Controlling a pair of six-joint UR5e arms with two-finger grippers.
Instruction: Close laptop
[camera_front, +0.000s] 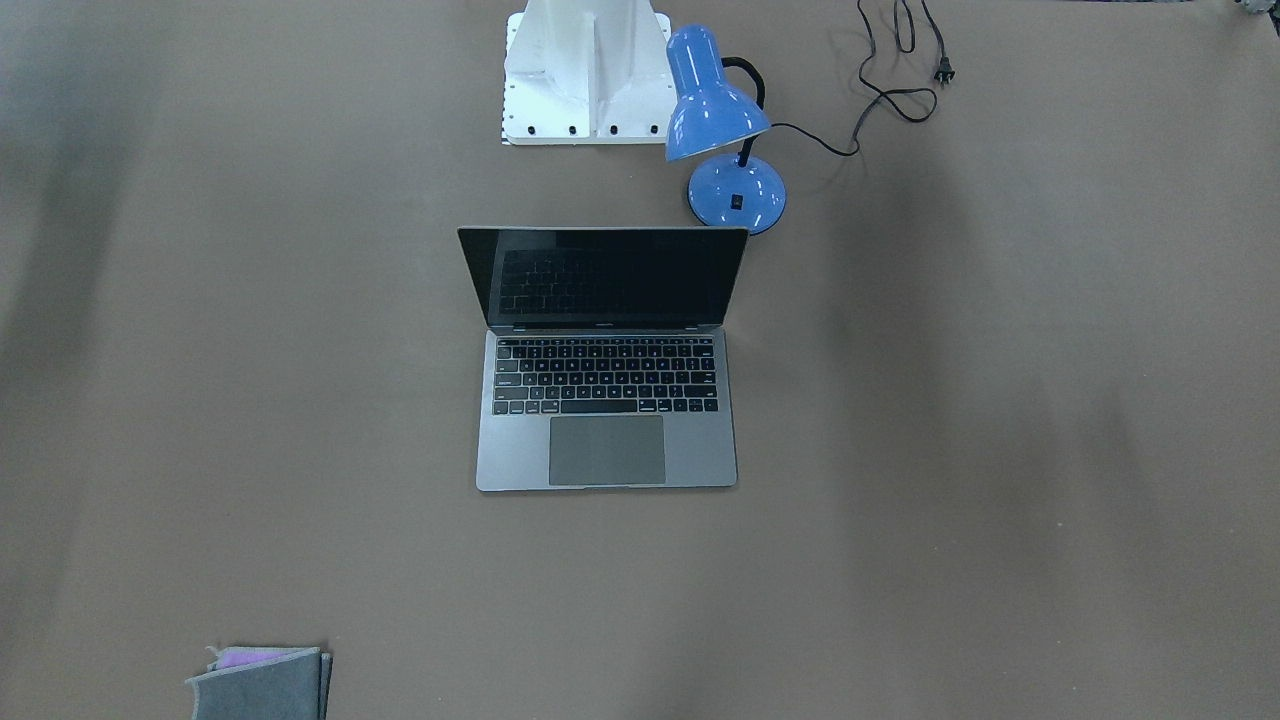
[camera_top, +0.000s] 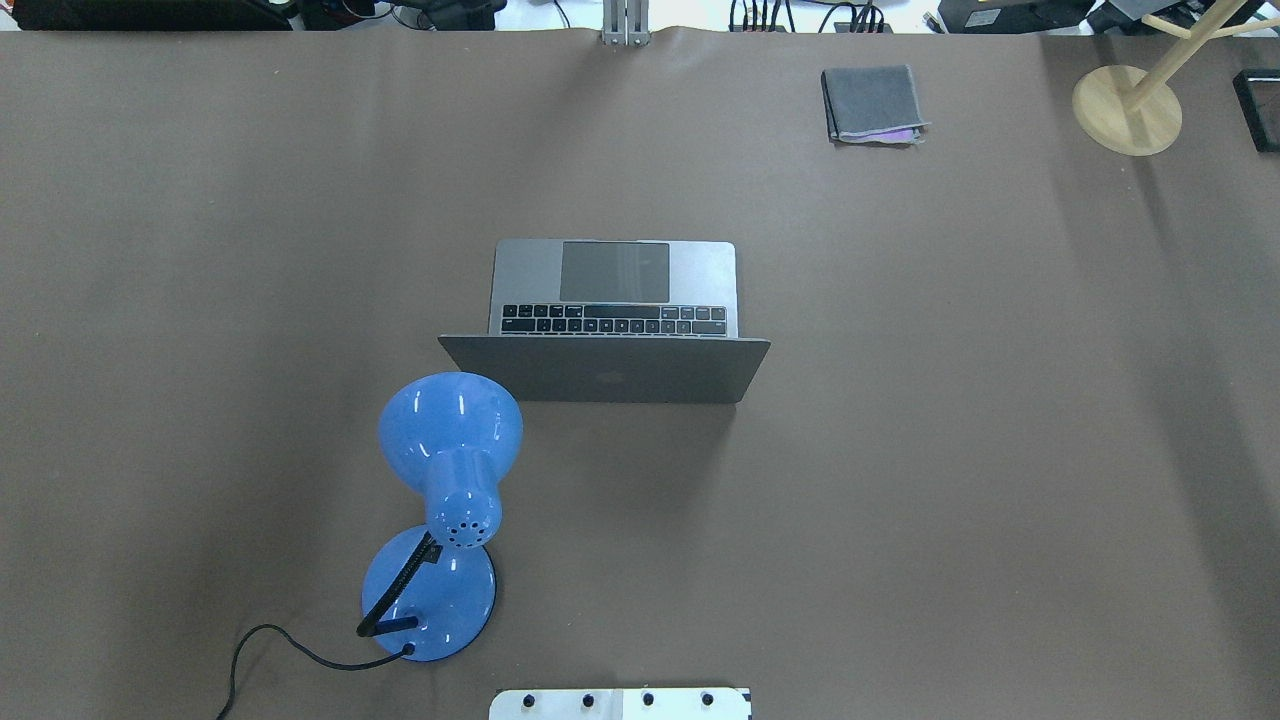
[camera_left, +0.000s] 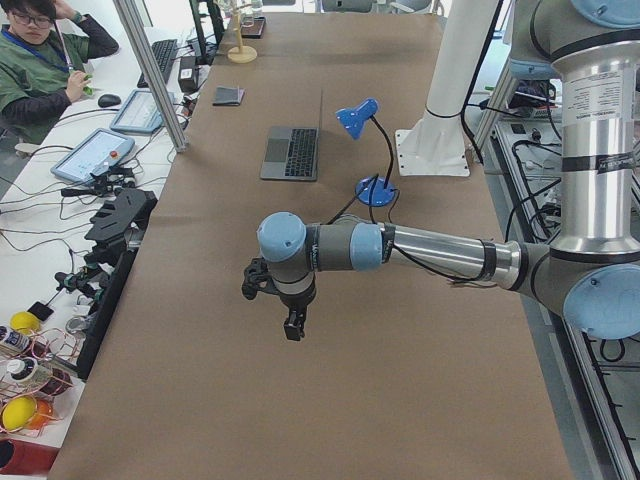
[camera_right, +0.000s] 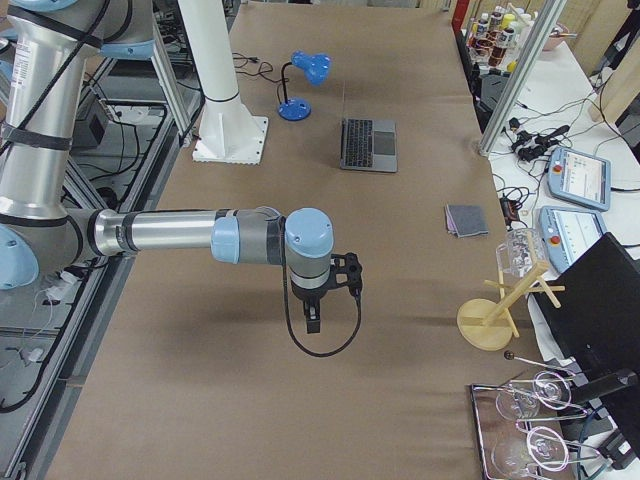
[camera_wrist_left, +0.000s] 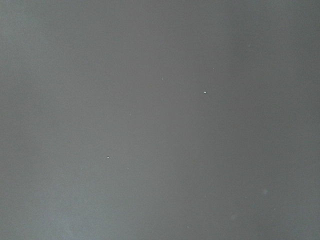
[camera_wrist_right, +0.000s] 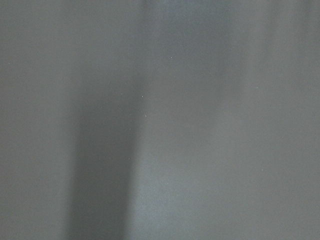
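Note:
The space-grey laptop stands open in the middle of the table, also in the overhead view. Its dark screen faces away from the robot and its lid back faces the robot's base. It shows small in both side views. My left gripper hangs over bare table far from the laptop, towards the table's left end. My right gripper hangs the same way towards the right end. I cannot tell whether either is open or shut. Both wrist views show only brown table surface.
A blue desk lamp stands between the laptop and the robot's white base, its cord trailing aside; it also shows overhead. A folded grey cloth and a wooden stand sit at the far right.

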